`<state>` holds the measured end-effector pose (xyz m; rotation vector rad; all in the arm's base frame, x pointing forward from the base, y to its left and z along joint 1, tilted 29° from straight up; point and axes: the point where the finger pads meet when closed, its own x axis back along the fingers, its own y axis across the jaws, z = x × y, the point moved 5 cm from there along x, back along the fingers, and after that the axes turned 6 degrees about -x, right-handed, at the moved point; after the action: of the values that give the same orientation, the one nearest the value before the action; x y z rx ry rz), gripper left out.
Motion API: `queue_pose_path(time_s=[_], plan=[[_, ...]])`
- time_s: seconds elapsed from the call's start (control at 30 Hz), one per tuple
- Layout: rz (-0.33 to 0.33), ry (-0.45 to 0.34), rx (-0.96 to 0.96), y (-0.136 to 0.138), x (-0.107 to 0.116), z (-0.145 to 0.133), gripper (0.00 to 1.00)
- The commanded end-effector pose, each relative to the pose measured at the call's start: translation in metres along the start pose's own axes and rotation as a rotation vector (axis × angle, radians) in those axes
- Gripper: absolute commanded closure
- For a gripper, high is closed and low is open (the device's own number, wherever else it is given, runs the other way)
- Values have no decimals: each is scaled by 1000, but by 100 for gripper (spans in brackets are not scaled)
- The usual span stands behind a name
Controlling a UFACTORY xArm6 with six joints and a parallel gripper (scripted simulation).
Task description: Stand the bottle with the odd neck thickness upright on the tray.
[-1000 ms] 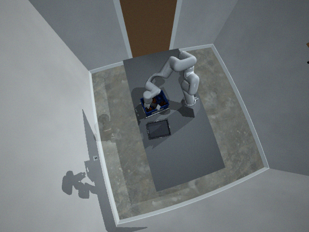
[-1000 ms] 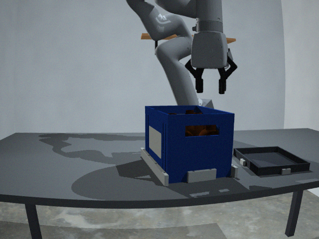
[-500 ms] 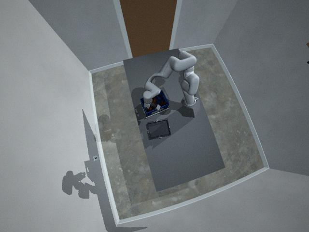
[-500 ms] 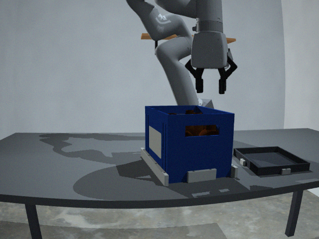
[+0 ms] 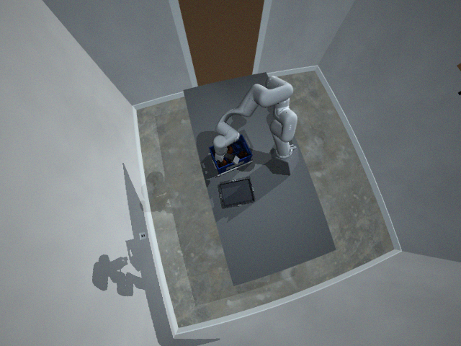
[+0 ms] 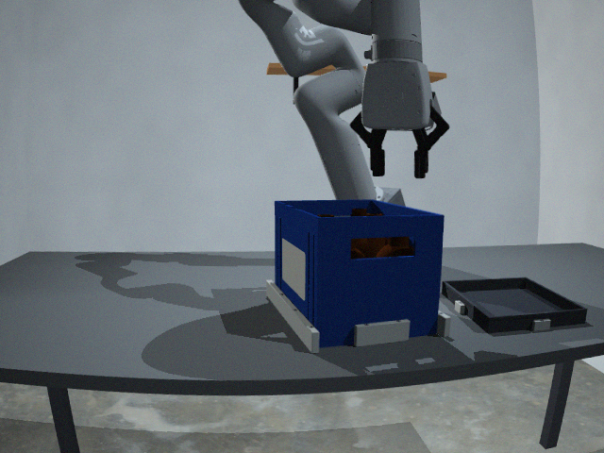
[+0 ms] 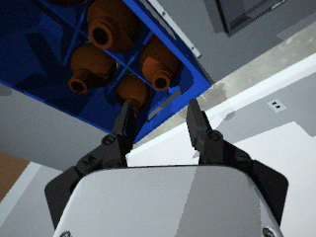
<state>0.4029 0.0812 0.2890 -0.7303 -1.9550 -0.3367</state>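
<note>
In the exterior view, the black two-fingered gripper (image 6: 398, 163) (image 7: 160, 111) is held above the blue rectangular plastic crate (image 6: 380, 287) (image 7: 197, 78), right of centre, its fingers spread and nothing gripped. The rounded brown bottles (image 7: 160, 59) are seen inside the crate, upper left of the wrist view; which neck differs cannot be told. No bottle has been placed on the shallow black rectangular tray (image 5: 223, 205) (image 6: 531, 319), at lower right of the exterior view. Selection, transfer and release are judged to be left.

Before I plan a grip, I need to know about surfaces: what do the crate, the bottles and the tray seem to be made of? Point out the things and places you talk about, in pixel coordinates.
Crate (image 5: 244, 162) (image 6: 380, 287) (image 7: 195, 74): probably matte blue plastic, judging by its thin, evenly coloured walls.
Bottles (image 7: 159, 58): brown, either glazed ceramic or glass; soft highlights, but no clear see-through.
Tray (image 5: 251, 190) (image 6: 531, 319) (image 7: 224, 19): dark, dull plastic or painted metal; its plain rim leaves that open.
</note>
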Motion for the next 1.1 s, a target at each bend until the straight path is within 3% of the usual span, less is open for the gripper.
queue_pose_path(time_s=[0.0, 1.07], plan=[[-3, -2, -1, 1, 1, -1, 35], [-3, -1, -1, 1, -28, -1, 35]])
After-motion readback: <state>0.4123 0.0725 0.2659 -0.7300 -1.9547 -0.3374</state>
